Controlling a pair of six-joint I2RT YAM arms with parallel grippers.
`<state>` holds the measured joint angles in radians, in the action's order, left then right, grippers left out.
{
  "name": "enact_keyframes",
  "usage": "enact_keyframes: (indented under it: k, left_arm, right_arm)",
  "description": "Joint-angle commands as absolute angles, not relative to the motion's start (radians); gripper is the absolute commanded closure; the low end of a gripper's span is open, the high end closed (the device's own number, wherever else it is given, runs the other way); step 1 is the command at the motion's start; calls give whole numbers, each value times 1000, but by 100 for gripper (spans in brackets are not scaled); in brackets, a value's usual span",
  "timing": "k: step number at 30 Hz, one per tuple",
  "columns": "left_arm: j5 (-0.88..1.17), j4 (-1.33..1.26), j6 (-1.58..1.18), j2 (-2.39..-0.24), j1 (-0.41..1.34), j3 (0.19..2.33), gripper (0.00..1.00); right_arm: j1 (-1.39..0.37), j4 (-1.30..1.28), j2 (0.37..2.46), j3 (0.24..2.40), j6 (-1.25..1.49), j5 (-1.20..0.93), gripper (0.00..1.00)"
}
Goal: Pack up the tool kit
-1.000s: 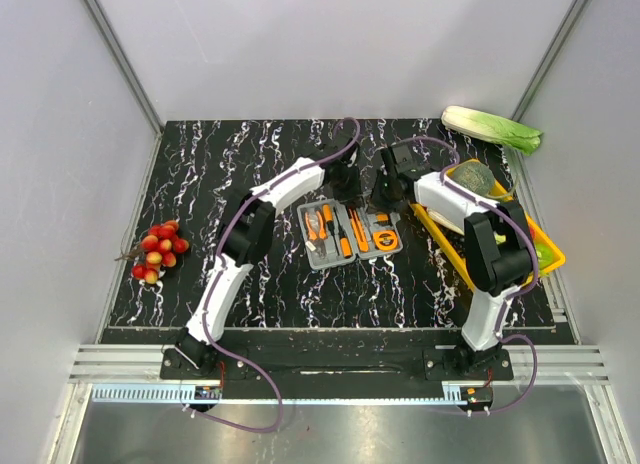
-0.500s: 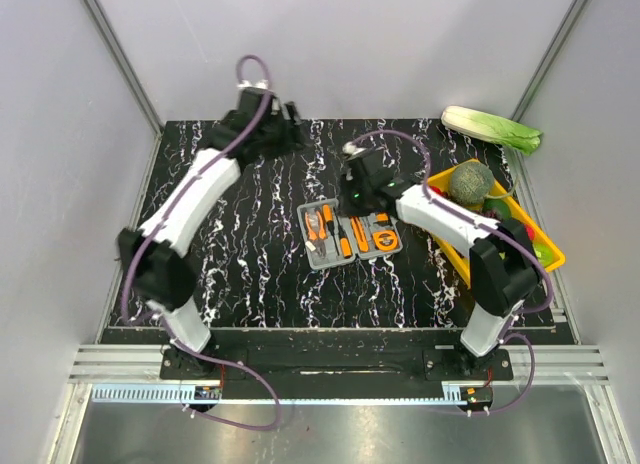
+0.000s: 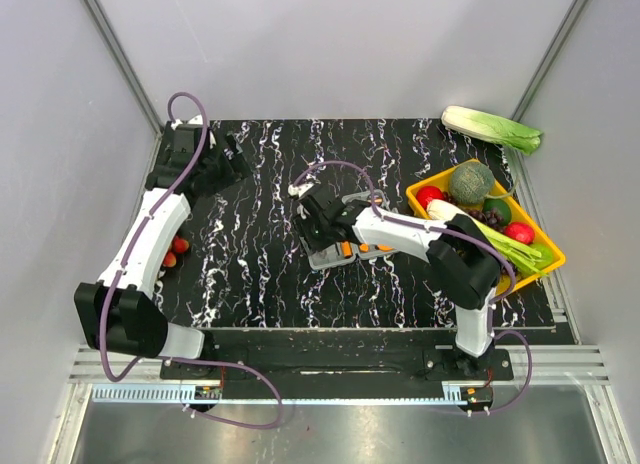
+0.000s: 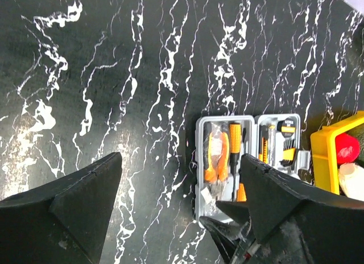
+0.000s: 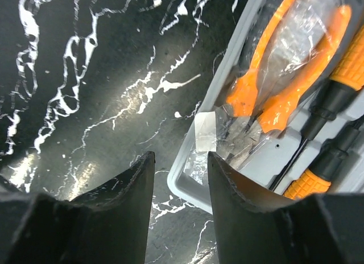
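Case of the tool kit (image 3: 345,252) lies open and flat near the middle of the black marbled table (image 3: 260,284), just left of the yellow tray (image 3: 432,181). Inside it sit orange-handled pliers (image 5: 284,87) under clear wrap, with 2 screwdrivers (image 5: 341,93) beside them. The right gripper (image 3: 310,216) hangs low over the case's left edge. In its wrist view, its 2 fingers (image 5: 131,196) stand apart with nothing pinched, and the grey rim's corner shows in the gap – whether they touch it cannot be told. The left gripper (image 3: 228,164) is well apart at the far-left corner, spread wide and holding nothing, with the case visible between its fingers (image 4: 85,190). Red fruit (image 3: 172,252) lies by the left edge.
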<state>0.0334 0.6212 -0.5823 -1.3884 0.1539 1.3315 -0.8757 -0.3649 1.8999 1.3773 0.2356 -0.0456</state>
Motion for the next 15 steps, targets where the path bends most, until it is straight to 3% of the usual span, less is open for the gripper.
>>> enact_keyframes:
  k: [1, 15]
  left_arm:
    - [116, 592, -564, -1342, 134, 1296, 12]
    - [209, 586, -569, -1376, 101, 1253, 13]
  right_arm:
    - [-891, -370, 1927, 1407, 227, -31, 51]
    - [-925, -405, 1996, 1374, 275, -28, 57]
